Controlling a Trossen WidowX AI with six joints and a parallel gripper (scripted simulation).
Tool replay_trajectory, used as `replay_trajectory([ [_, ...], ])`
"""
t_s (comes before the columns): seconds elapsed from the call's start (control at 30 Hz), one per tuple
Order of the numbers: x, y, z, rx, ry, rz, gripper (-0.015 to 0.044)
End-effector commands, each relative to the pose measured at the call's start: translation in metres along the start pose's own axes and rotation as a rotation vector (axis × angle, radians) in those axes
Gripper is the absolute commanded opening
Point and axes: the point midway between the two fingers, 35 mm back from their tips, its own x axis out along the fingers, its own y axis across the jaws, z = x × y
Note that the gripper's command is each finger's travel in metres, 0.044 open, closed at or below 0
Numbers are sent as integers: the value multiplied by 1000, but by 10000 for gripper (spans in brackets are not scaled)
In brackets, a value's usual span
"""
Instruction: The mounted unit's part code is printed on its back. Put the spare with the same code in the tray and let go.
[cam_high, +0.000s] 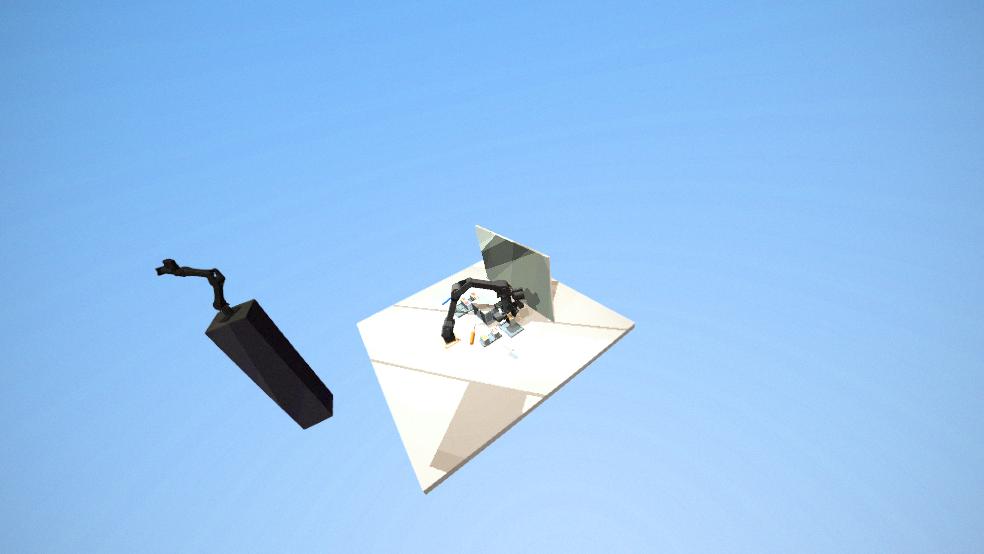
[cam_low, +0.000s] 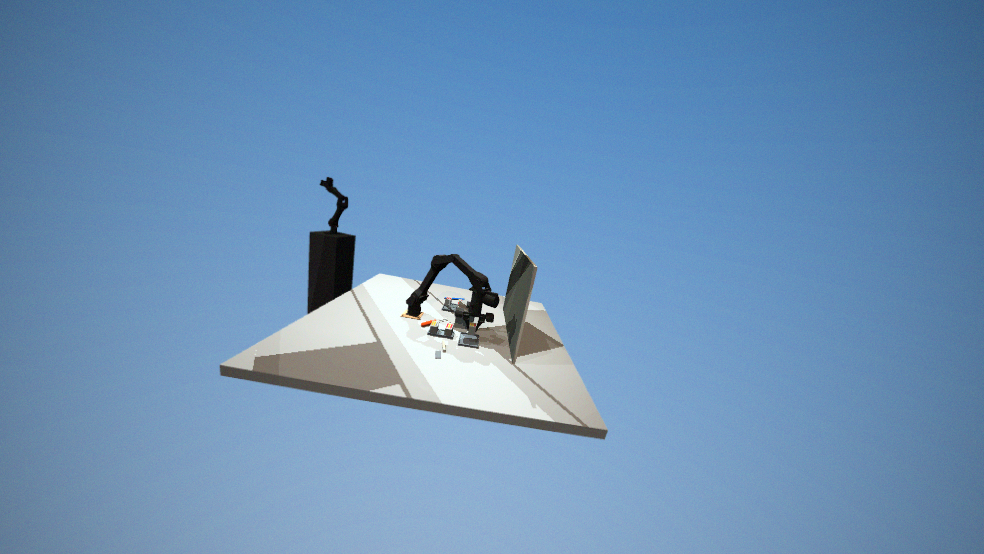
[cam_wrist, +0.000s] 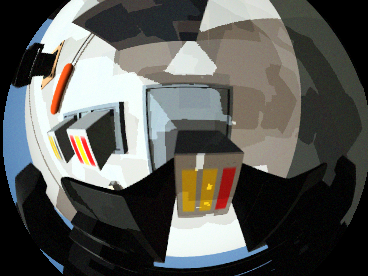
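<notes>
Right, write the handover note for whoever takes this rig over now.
Gripper: shut on a spare block with two yellow bars and one red.
Tray: grey, just beyond the held block in the wrist view; the block hangs in front of it, not yet inside.
Another striped spare sits to the left, an orange piece farther off.
Done: spare picked.
Left: carry it over the tray, lower, release. Code match cannot be checked from these views.
</notes>
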Motion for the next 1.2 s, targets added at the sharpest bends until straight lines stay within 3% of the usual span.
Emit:
replay_trajectory([
  [0.0,4,1,0,0,2,5,0],
  [1.17,28,6,3,0,-2,12,0],
])
